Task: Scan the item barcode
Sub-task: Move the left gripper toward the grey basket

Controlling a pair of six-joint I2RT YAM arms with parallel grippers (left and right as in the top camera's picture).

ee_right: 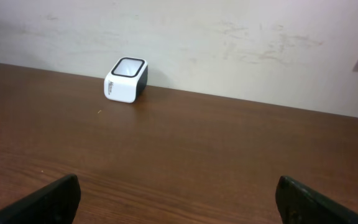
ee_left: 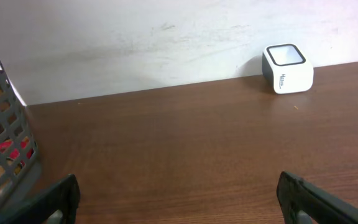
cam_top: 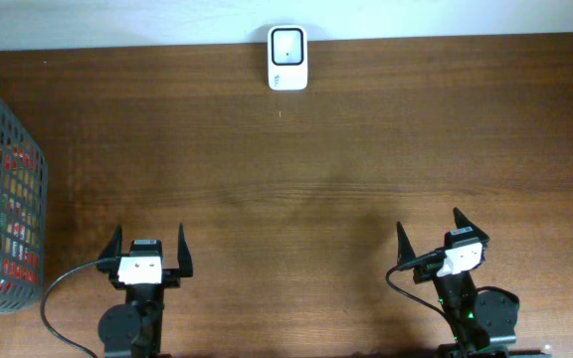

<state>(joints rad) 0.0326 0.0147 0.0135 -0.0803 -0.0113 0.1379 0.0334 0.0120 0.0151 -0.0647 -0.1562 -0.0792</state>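
The item (cam_top: 16, 261) shows only as red patches through the wall of the grey mesh basket (cam_top: 42, 219) at the left of the bench (cam_top: 286, 179), well apart from the white scanner (cam_top: 287, 58). The left gripper (cam_top: 149, 234) and right gripper (cam_top: 428, 221) hover with jaws wide apart and empty. It is probably a light pack, best pinched from above by an edge so the barcode stays uncovered.

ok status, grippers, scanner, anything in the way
Left gripper open, empty. Right gripper open, empty. Scanner upright by far wall, untouched. Nothing between; basket off to the left.
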